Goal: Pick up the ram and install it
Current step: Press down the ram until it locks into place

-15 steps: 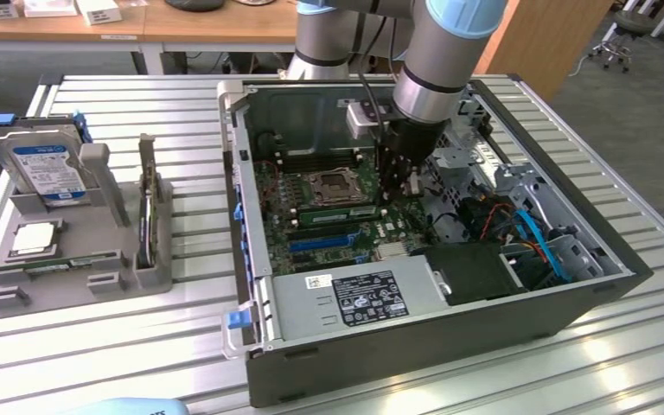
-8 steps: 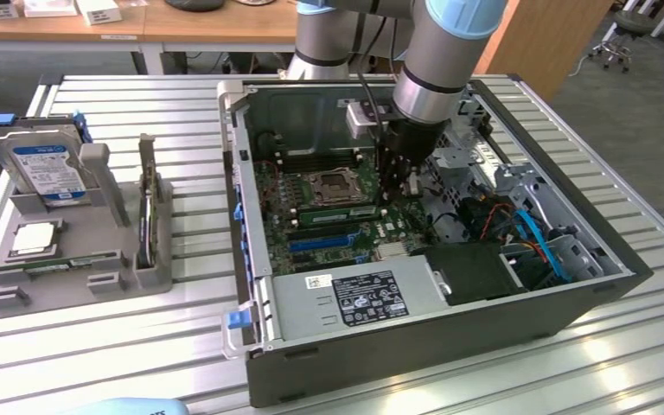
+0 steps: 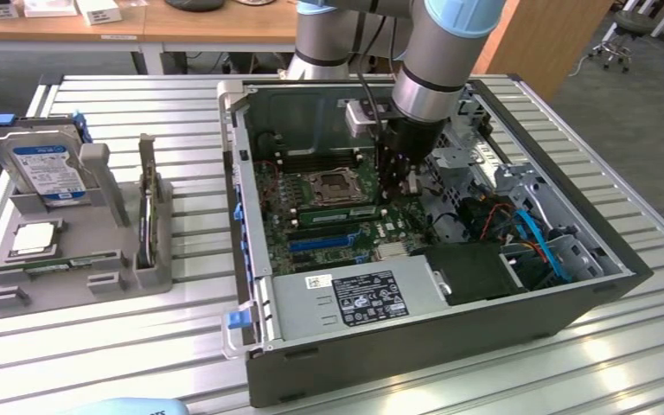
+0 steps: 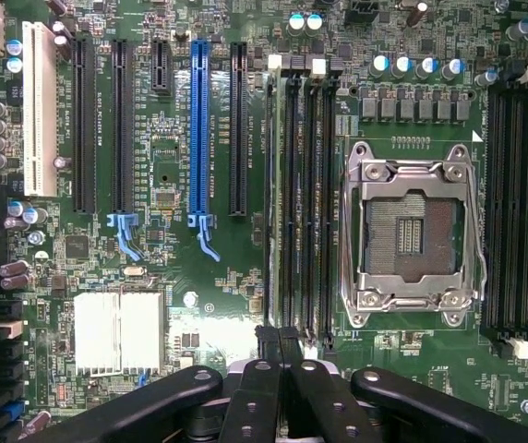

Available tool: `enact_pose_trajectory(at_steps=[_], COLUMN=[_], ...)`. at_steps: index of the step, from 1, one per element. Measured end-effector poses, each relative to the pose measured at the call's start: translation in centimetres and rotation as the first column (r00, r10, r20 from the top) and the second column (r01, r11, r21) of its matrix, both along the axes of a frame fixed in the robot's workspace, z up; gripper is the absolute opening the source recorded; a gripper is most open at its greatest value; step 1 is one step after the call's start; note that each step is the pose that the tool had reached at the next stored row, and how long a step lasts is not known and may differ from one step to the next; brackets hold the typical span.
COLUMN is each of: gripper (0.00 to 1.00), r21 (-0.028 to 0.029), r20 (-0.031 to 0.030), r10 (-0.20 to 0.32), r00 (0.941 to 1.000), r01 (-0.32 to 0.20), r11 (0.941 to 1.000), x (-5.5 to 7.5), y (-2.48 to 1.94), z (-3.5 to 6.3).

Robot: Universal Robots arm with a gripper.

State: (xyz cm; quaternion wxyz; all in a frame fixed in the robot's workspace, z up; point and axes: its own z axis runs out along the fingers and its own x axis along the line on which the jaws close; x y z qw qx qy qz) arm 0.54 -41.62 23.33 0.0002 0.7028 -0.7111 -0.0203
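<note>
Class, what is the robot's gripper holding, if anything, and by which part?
Nothing: the fingers are shut above the memory slots, and nothing is pinched between them.

A slatted metal table (image 3: 136,346) carries everything. An open computer case (image 3: 424,346) lies on its side on it, toward the exterior view's right, motherboard facing up. At the exterior view's left, well apart from the case, a grey parts holder (image 3: 136,277) rests on the slats, with a hard drive (image 3: 46,169) standing in it.
</note>
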Motion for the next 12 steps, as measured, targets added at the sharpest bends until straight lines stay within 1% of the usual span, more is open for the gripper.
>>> enact_pose_trajectory(at_steps=[12], gripper=[0.10], r21=[0.0000], r20=[0.0000], r10=[0.000], r00=[1.0000], r01=[0.000], r11=[1.0000], x=[0.00], y=[0.00], z=[-0.26])
